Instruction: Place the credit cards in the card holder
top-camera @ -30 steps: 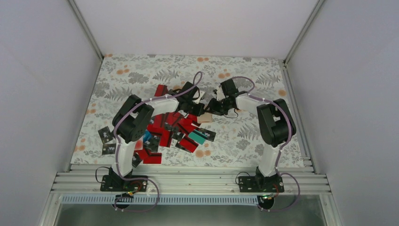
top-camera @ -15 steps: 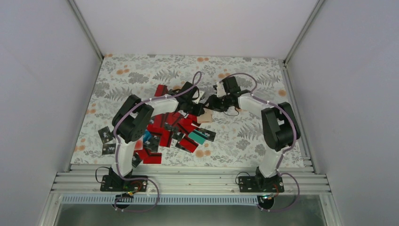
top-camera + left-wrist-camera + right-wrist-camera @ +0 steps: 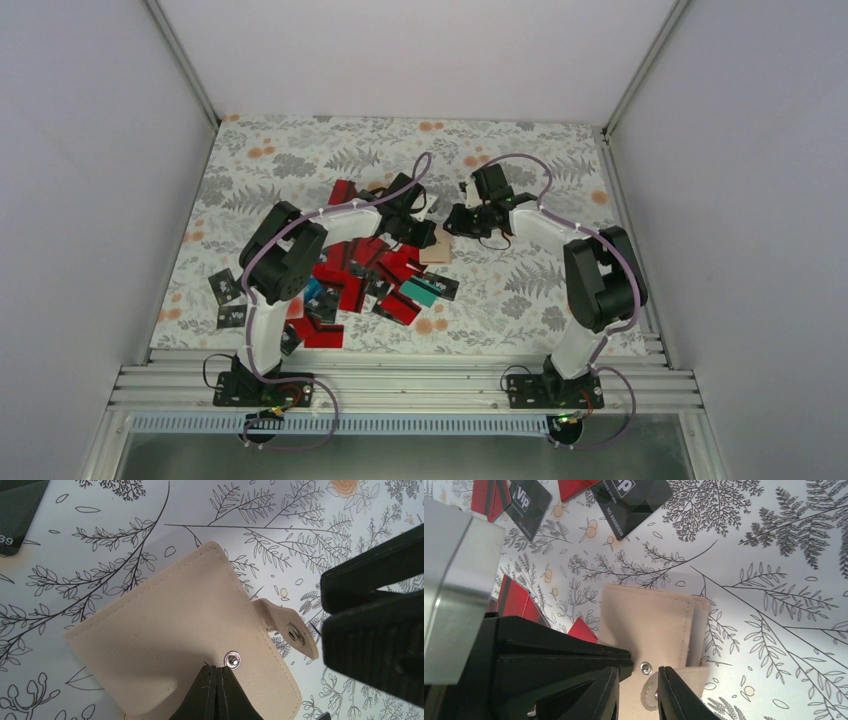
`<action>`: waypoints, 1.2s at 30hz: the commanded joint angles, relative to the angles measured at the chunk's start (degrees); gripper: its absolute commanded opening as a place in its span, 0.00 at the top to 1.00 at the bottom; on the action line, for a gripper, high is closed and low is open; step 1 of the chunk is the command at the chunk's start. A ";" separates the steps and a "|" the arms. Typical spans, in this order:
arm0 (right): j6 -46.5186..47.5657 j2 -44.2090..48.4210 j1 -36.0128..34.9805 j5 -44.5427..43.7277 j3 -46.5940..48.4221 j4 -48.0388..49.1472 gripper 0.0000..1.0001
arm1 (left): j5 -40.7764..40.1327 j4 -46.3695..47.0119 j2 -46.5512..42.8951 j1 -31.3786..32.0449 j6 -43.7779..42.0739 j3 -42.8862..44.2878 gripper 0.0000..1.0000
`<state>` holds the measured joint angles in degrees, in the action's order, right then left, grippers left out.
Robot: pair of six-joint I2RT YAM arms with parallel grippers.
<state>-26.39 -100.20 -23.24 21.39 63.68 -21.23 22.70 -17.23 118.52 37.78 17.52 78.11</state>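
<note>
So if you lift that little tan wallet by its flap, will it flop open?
Probably. The card holder looks like soft stitched material and its snap tab is undone, so it would likely sag open. It looks thin, so probably light, and might slide on the smooth-looking tablecloth.

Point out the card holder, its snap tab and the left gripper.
card holder [image 3: 165, 625], left wrist view, middle of its tan cover.
snap tab [image 3: 282, 625], left wrist view, middle of the strap.
left gripper [image 3: 216, 672], left wrist view, where the shut fingertips meet on the cover.
</note>
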 commanded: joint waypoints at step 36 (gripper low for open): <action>1.60 -1.22 -2.24 -6.77 0.74 -4.64 0.83 | 4.74 -5.81 1.18 -2.71 -3.19 3.62 0.98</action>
<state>-25.58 -99.83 -24.73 16.16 63.70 -25.50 26.00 -23.64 118.04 35.00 14.76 79.79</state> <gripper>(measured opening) 0.170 0.029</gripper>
